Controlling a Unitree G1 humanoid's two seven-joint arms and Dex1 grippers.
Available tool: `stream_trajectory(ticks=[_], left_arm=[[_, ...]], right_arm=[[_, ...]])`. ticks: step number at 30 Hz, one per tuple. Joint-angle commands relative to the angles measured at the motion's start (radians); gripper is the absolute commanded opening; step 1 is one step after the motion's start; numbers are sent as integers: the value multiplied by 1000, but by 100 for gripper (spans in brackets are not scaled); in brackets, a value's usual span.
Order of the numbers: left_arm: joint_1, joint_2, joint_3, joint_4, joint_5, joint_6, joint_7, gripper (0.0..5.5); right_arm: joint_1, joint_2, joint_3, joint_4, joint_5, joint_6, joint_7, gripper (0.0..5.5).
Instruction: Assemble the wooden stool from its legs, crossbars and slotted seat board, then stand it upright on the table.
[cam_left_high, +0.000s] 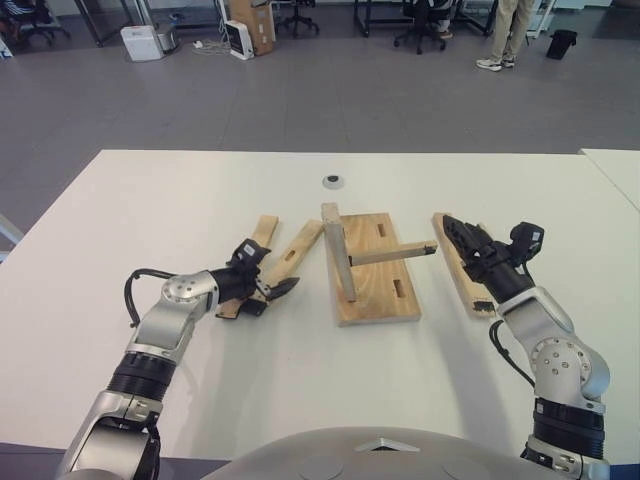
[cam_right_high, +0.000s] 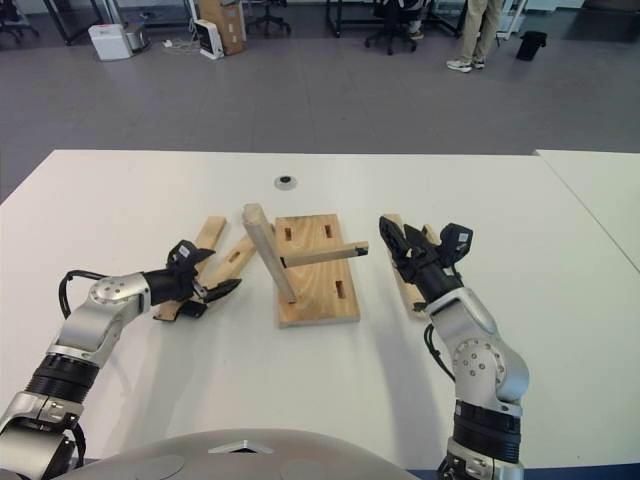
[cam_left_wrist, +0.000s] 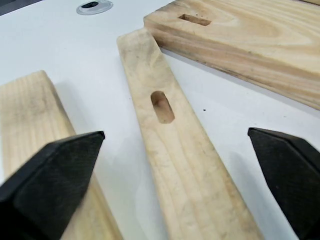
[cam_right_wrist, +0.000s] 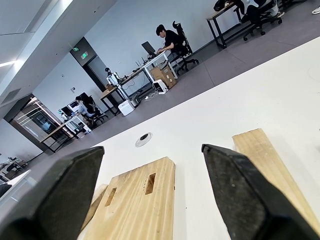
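Observation:
The slotted seat board (cam_left_high: 385, 285) lies flat at mid-table. One leg (cam_left_high: 338, 250) leans up from its left side, and a crossbar (cam_left_high: 392, 256) runs from that leg toward the right. Two loose legs lie to the left: a plain one (cam_left_high: 262, 232) and one with an oval slot (cam_left_wrist: 170, 145). My left gripper (cam_left_high: 270, 270) is open, low over the near end of the slotted leg, with a fingertip (cam_left_wrist: 55, 170) on either side. Another leg (cam_left_high: 465, 285) lies right of the board. My right gripper (cam_left_high: 462, 235) hovers open over that leg's far end.
A round cable grommet (cam_left_high: 333, 181) is set in the white table (cam_left_high: 150, 210) behind the board. The table's near and far-left areas are bare. A second table's corner (cam_left_high: 615, 170) shows at the right. Office chairs and boxes stand on the floor behind.

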Motion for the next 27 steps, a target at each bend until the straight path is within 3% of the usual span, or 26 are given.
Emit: stream_trajectory(ticks=[1, 7, 15, 20, 27], left_arm=[[5, 48, -71, -36, 74, 95, -40, 527], [6, 110, -93, -14, 85, 176, -94, 423], [-82, 134, -33, 163, 99, 129, -72, 310], [-232, 55, 67, 244, 7, 136, -61, 222], [-501, -84, 255, 203, -267, 314, -136, 208]], right_arm=[[6, 19, 6, -11, -6, -9, -17, 364], [24, 40, 17, -19, -13, -24, -24, 364], [26, 52, 21, -12, -21, -44, -26, 364], [22, 58, 18, -3, -27, -59, -31, 364], [-48, 47, -72, -38, 102, -44, -80, 364]])
